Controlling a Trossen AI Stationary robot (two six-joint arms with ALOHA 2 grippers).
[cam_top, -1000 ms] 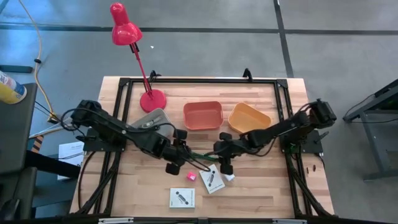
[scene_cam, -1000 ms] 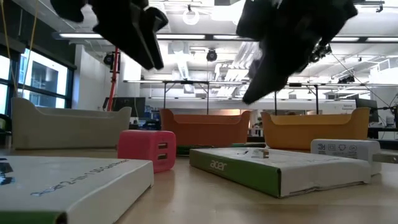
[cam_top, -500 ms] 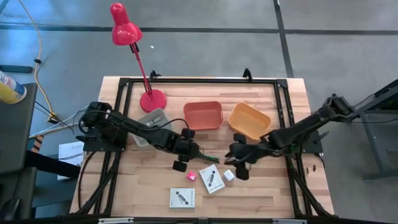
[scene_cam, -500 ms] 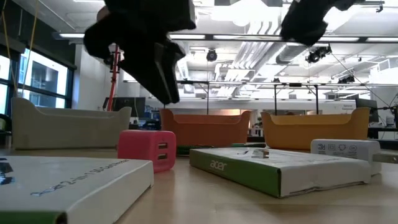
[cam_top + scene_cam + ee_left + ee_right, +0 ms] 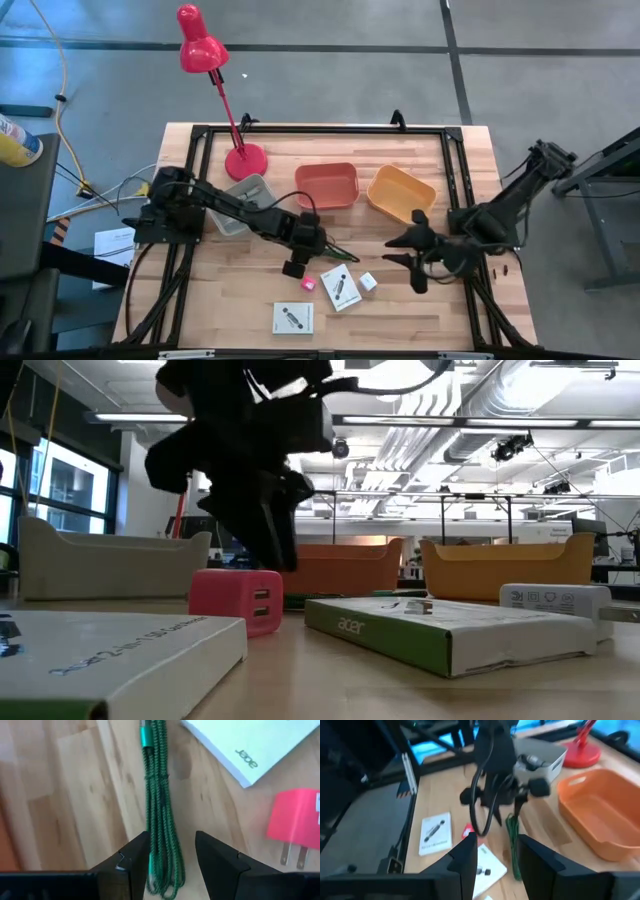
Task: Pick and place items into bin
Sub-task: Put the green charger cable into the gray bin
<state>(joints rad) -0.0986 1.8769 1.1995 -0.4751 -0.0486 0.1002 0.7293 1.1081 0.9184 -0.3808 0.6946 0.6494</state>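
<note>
A green braided cable [image 5: 160, 815] lies bundled on the table, behind a white Acer box [image 5: 245, 745] and a pink plug block [image 5: 295, 822]. My left gripper [image 5: 170, 865] is open above the cable's end, one finger on each side of the bundle. In the low view its fingers [image 5: 275, 540] hang clear of the tabletop. My right gripper [image 5: 403, 262] is open with nothing in it, off to the right of the items. A small white block [image 5: 368, 282] and a white card box [image 5: 293, 318] lie nearer the front edge.
Along the back stand a grey bin [image 5: 243, 200], a red-orange bin [image 5: 327, 185] and a yellow-orange bin [image 5: 400, 193]. A red desk lamp [image 5: 228, 120] stands at the back left. Bare wood lies at the front right.
My left gripper has sunk and moved a little toward the table's right, over the green cable. My right gripper has drawn back toward the table's right edge, risen and turned, and has left the low view. The items have stayed in place.
</note>
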